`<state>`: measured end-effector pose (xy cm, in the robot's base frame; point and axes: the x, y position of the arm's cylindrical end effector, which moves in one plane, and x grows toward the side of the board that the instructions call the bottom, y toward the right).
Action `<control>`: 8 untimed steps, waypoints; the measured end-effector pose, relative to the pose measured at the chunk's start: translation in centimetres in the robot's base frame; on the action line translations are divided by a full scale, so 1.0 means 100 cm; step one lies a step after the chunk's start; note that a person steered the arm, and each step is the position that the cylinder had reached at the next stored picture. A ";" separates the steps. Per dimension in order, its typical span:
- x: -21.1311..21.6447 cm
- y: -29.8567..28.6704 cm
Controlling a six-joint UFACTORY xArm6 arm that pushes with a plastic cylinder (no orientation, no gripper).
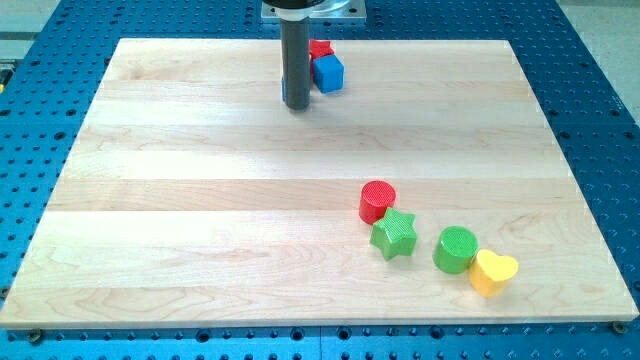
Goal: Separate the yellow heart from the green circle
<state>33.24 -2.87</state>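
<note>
The yellow heart lies near the view's bottom right of the wooden board. The green circle sits right beside it on its left, touching or nearly touching. My tip is far away near the view's top centre, well apart from both blocks. A blue block and a red block sit just to the right of the rod, the red one partly hidden behind the blue one.
A red circle and a green star lie close together to the left of the green circle. A blue perforated table surrounds the board.
</note>
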 end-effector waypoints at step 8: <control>0.268 0.250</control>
<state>60.09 22.14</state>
